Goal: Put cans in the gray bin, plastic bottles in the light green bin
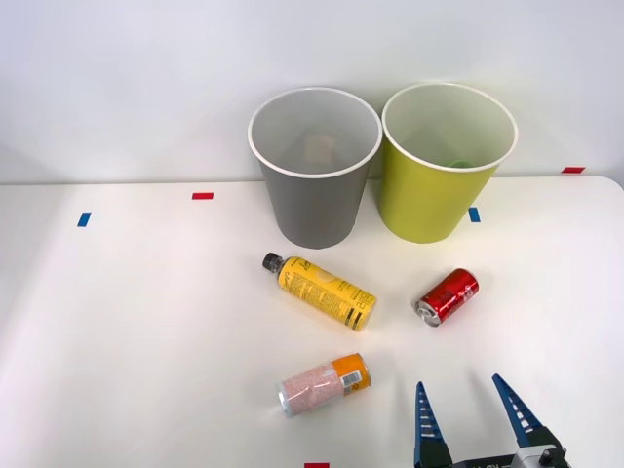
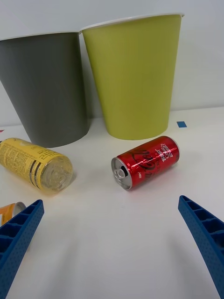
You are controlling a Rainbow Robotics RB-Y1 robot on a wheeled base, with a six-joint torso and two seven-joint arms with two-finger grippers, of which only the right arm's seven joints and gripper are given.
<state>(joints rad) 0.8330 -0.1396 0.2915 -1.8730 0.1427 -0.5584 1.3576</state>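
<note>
Red can [image 1: 447, 296] lies on its side toward the desk's right edge, just ahead of the spread, empty right gripper [image 1: 470, 421], long axis angled, silver top facing it.

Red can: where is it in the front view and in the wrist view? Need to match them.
Front view: red can lies on its side on the table, nearer the robot than the green bin, right of the yellow bottle.
Right wrist view: red can lies mid-picture, silver end toward the camera.
Shared landmark: green bin just beyond it.
</note>
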